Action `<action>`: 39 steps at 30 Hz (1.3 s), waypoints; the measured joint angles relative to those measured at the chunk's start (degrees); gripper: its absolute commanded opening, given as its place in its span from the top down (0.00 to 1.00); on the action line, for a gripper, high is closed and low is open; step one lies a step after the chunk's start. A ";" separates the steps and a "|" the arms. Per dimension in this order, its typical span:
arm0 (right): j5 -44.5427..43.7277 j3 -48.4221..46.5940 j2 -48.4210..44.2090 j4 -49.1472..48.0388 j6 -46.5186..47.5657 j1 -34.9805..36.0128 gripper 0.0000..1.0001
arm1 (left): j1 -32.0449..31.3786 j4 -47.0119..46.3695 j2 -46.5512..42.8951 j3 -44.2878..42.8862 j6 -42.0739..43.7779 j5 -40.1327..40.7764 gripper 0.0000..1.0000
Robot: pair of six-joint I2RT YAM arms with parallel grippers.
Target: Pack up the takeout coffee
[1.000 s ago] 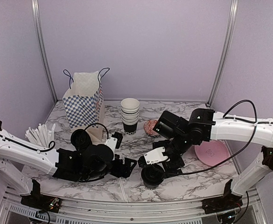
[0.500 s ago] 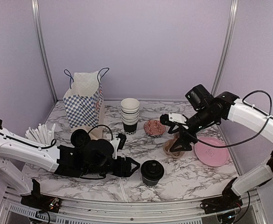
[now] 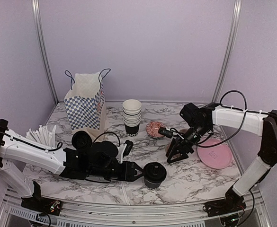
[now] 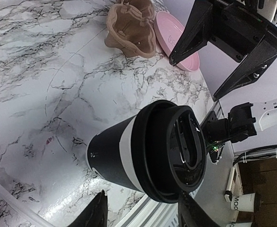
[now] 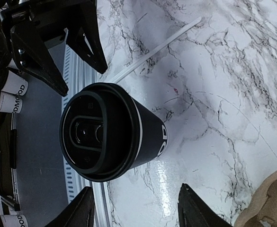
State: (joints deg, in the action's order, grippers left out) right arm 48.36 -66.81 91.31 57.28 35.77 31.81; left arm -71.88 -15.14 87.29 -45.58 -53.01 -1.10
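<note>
Standing lidded takeout coffee (image 3: 154, 175), outside bag (image 3: 84, 106)

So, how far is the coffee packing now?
Done: the lid is on the cup. In hand: nothing; the left gripper is open next to the cup, and the right gripper is open further off. Left: grasp the cup and put it in the bag.

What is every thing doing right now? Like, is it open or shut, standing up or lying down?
coffee cup: standing up, lid on.
left claw: open, right beside the coffee cup.
right claw: open, holding nothing.
checkered bag: standing up, top open.
stack of cups: standing up, no lid.
pink plate: lying flat.
</note>
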 measured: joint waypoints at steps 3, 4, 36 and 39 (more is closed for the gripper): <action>0.50 0.48 0.07 -0.50 -0.94 -0.02 0.45 | 0.00 -0.50 1.01 0.00 -0.22 -1.42 0.47; 0.68 0.74 0.17 -0.72 -1.25 -0.02 0.46 | 0.00 -0.74 1.57 0.00 -0.22 -1.92 0.47; 7.30 2.89 7.39 -1.60 -2.27 -0.68 0.59 | 2.60 -3.63 8.17 -3.32 -0.98 -13.55 0.48; 8.13 3.26 8.09 -1.79 -2.73 -1.01 0.62 | 3.74 -5.99 9.11 -2.54 -3.58 -16.74 0.50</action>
State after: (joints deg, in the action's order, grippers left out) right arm 56.49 -63.55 99.39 55.48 33.04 30.81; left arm -68.14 -21.12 96.40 -48.12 -56.60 -17.85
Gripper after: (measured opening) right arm 0.408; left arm 0.516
